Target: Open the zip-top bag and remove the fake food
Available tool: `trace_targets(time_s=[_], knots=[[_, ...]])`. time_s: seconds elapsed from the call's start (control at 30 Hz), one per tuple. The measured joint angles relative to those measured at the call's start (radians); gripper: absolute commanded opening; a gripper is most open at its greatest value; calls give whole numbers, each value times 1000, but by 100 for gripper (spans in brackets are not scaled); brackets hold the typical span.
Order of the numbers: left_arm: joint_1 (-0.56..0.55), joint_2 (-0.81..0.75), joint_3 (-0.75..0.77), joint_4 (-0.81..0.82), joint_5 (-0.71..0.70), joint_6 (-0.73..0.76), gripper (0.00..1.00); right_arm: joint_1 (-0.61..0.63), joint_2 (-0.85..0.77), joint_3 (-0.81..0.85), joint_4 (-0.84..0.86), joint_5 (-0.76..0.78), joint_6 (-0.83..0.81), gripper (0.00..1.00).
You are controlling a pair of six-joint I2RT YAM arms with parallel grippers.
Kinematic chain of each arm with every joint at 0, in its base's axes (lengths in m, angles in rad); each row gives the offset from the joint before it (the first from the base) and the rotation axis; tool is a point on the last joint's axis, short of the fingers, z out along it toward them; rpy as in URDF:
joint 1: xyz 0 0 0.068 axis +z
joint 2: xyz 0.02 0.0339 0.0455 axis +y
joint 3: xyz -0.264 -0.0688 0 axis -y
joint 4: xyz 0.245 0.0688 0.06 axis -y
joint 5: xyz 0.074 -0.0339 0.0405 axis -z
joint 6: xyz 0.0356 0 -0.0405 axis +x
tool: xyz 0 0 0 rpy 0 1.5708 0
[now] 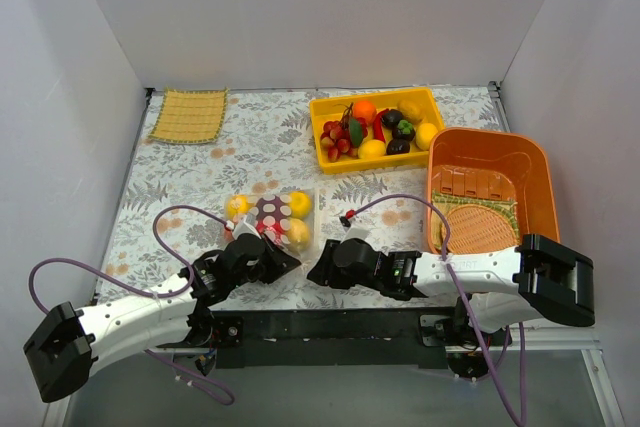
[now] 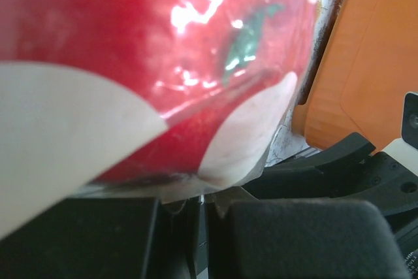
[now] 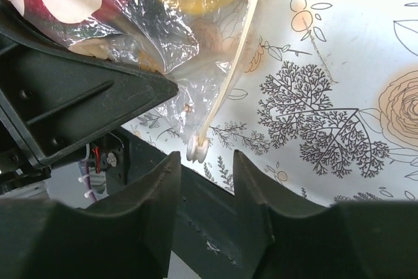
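Lying near the front edge of the floral-print table (image 1: 190,182), a clear, crinkly plastic zip-top bag (image 1: 272,219) is holding its load of glossy plastic fake food (image 1: 299,203), with yellow and red pieces bulging against the film. The film is looking thin, soft and slick, likely to crumple and slide rather than resist. The fruit inside is probably giving the pouch enough weight to drag instead of lift. The firmest holds are appearing to be the stiffer zip strip along the bag's right edge and the small white zipper slider (image 3: 197,149) at its near end.

The left tool (image 2: 196,220) is sitting narrow, apparently pinching a fold of film at the bag's near corner, while a red surface with whitish spots is filling its wrist view. The right tool (image 3: 206,168) is standing wide, and the slider is lying just at the mouth of its gap, not yet clasped. Any pull on the slider will probably be needing the left tool's anchor, or the whole pouch will be sliding along with it.

Farther back, a yellow plastic tray (image 1: 318,132) of more toy fruit is sitting beside a deep orange plastic tub (image 1: 545,162), and a woven yellow mat (image 1: 188,115) is lying in the far left corner.
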Motion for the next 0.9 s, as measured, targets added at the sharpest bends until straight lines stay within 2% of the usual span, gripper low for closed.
trace_targets(time_s=[0.13,0.23,0.27,0.3,0.43,0.77,0.9], knots=[[-6,1,-2,16,-2,0,0,0,0,0,1,-9,-1,49],[-7,1,-3,19,-3,0,0,-7,2,-5,21,-21,3,41],[-10,1,-3,21,-3,0,0,-10,4,-6,26,-25,6,33],[-11,1,-3,23,-3,0,0,-13,5,-8,32,-29,9,31],[-20,7,-4,25,-3,0,0,-32,5,-21,49,-40,18,30],[-32,-14,-11,27,8,0,0,-71,5,-27,69,-52,17,8],[-33,-52,-17,14,20,0,0,-92,5,-39,80,-67,18,5]])
